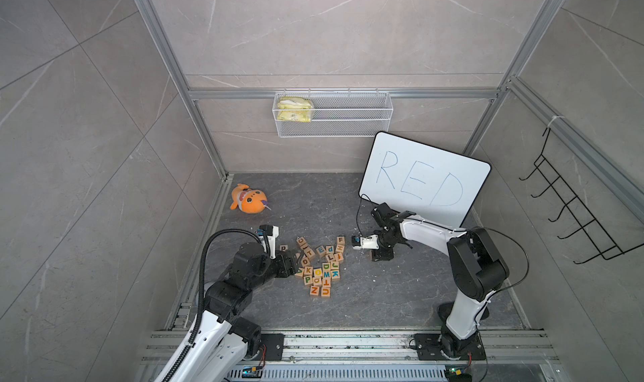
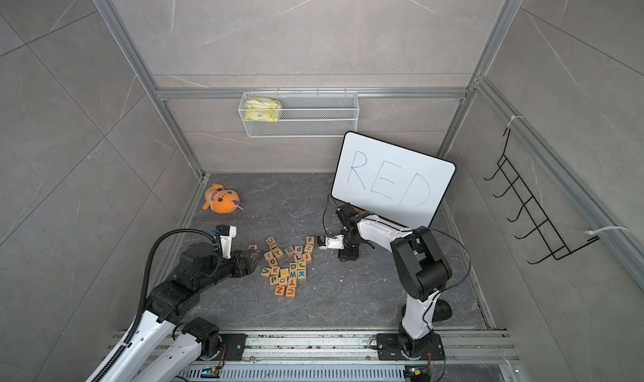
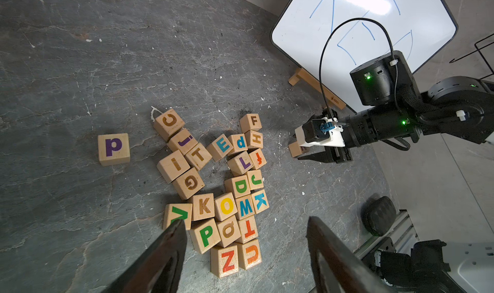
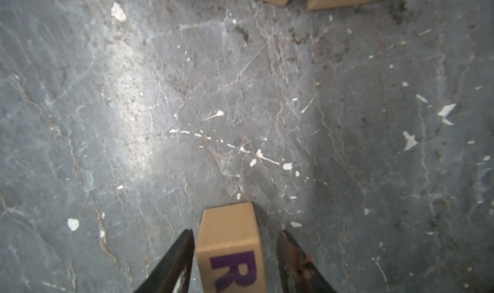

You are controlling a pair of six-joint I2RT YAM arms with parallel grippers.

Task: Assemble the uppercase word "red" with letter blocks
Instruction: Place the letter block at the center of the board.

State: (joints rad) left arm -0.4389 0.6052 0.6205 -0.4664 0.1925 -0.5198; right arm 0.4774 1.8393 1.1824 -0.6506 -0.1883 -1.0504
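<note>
While the pale wooden cube printed with a purple R (image 4: 230, 247) sits on the dark grey stone floor (image 4: 187, 104) apart from the heap of lettered wooden cubes (image 3: 204, 206), the right gripper (image 4: 235, 231) straddles it, jaws spread with gaps either side. The left gripper (image 3: 246, 220) hangs over that heap, jaws apart and empty; the teal E cube (image 3: 223, 146) and green D cube (image 3: 239, 186) lie in it.

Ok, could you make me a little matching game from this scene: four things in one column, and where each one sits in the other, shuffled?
Things:
1. R block
2. D block
3. lowercase p block
4. orange plush toy

Places:
a. lying alone, just outside the block cluster
b. near the far left corner, well away from every block
c. inside the block cluster, touching its neighbours
d. straddled by the open right gripper

Pairs: 1-d, 2-c, 3-a, 4-b.
</note>
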